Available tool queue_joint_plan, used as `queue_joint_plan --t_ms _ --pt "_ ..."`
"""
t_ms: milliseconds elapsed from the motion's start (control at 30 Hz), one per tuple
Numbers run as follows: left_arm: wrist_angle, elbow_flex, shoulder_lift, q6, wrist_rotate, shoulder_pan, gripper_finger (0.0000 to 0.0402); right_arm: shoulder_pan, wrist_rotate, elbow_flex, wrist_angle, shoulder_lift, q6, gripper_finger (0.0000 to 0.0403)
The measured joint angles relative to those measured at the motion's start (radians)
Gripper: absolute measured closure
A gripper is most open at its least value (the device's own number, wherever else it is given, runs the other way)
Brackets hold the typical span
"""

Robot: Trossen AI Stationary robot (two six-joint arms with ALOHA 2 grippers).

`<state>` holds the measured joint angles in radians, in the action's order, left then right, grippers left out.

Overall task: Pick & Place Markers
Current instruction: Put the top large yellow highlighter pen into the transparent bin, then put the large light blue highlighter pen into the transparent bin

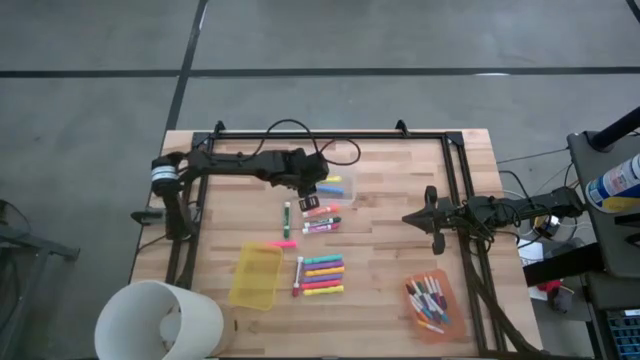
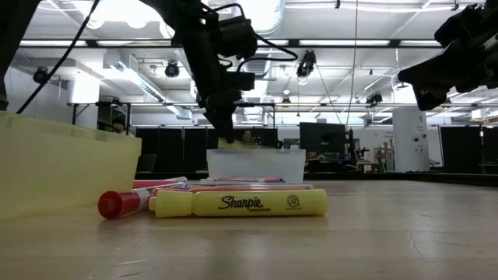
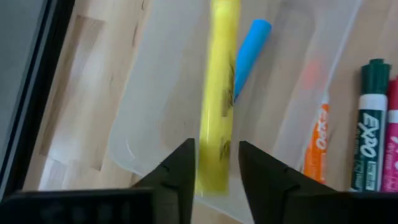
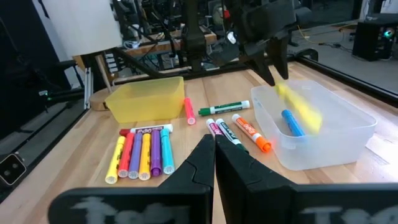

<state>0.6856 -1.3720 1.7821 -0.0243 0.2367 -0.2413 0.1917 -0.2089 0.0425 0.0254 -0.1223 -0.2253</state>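
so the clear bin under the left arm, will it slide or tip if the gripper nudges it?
The clear bin looks thin-walled and holds only a yellow marker and a blue marker, so it is probably light and would slide on the smooth wooden table. It sits low and wide, so tipping seems unlikely.
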Motion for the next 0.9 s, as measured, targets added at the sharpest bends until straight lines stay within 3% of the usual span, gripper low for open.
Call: queue_joint_plan --t_ms 200,533,900 --pt "-0.001 0.000 0.002 0.000 0.034 0.005 0.0237 0.000 0.000 0.000 0.000 0.000 0.000 0.0394" --pt "-0.002 -0.019 0.002 0.024 0.032 0.030 0.0230 0.000 0.000 0.000 0.000 0.000 0.000 0.0394" --pt "-0.005 -0.043 0.001 0.089 -0.098 0.182 0.0229 0.000 0.000 0.000 0.000 0.000 0.000 0.0394"
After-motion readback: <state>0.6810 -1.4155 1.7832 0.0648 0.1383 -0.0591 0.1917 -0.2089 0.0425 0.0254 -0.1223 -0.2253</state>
